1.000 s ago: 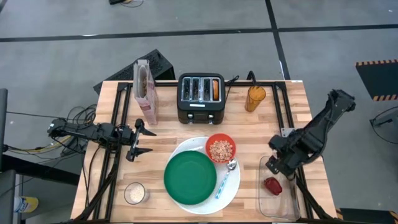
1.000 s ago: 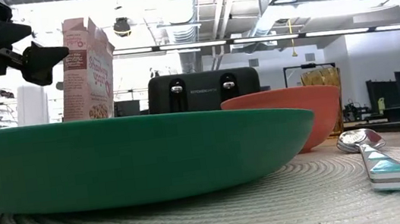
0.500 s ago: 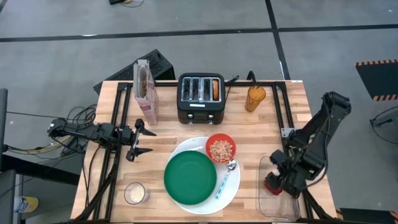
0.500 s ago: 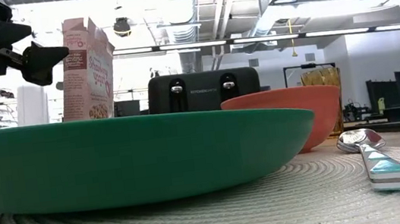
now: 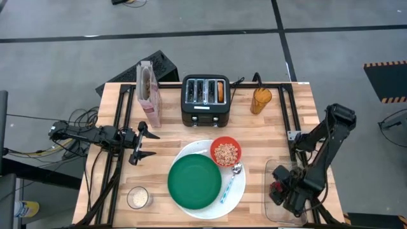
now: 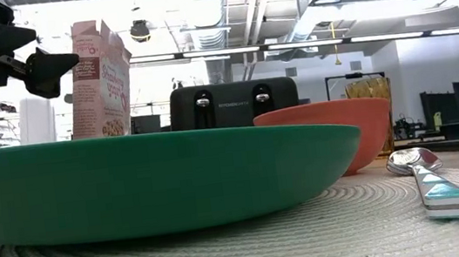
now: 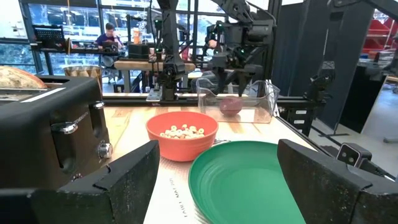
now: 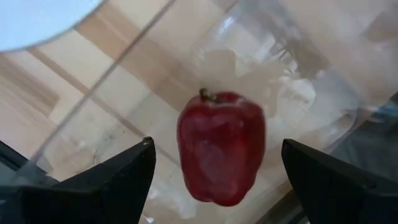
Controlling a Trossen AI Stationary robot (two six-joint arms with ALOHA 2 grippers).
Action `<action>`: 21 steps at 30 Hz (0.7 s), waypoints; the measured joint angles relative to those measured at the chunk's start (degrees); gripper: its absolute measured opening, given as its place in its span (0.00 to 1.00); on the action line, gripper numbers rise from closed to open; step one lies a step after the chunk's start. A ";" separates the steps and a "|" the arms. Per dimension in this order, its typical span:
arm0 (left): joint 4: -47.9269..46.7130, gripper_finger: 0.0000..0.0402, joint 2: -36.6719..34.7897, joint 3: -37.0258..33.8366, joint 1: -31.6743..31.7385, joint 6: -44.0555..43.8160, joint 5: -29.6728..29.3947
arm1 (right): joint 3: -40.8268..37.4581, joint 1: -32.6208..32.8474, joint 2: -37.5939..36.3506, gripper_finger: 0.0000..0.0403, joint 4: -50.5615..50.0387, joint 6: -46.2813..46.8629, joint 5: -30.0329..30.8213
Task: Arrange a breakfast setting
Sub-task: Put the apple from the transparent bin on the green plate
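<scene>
A green plate lies on a large white placemat. A red bowl of cereal and a teal-handled spoon rest on the white placemat's right side. A bagel sticks out of a slot of the black toaster. A small red pepper lies on the floor of the clear tub. My right gripper is open just above the pepper, one finger on either side, not touching it; it also shows in the high view. My left gripper is open and empty at the table's left.
A cereal box stands at the far left and an orange glass at the far right. A small jar stands near the front left. The tub's clear walls surround my right gripper.
My right gripper has gone toward the table's near edge and down into the clear tub, and now stands over the red pepper. The pepper has stayed where it was.
</scene>
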 joint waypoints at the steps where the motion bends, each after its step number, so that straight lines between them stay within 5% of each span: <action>1: 0.00 0.78 0.01 0.01 0.00 0.00 0.00 | 0.00 0.22 0.73 0.91 0.55 0.00 -0.15; 21: -0.02 0.78 -0.01 0.02 0.00 0.00 -0.02 | 0.00 0.67 10.22 0.90 4.02 -0.02 -2.82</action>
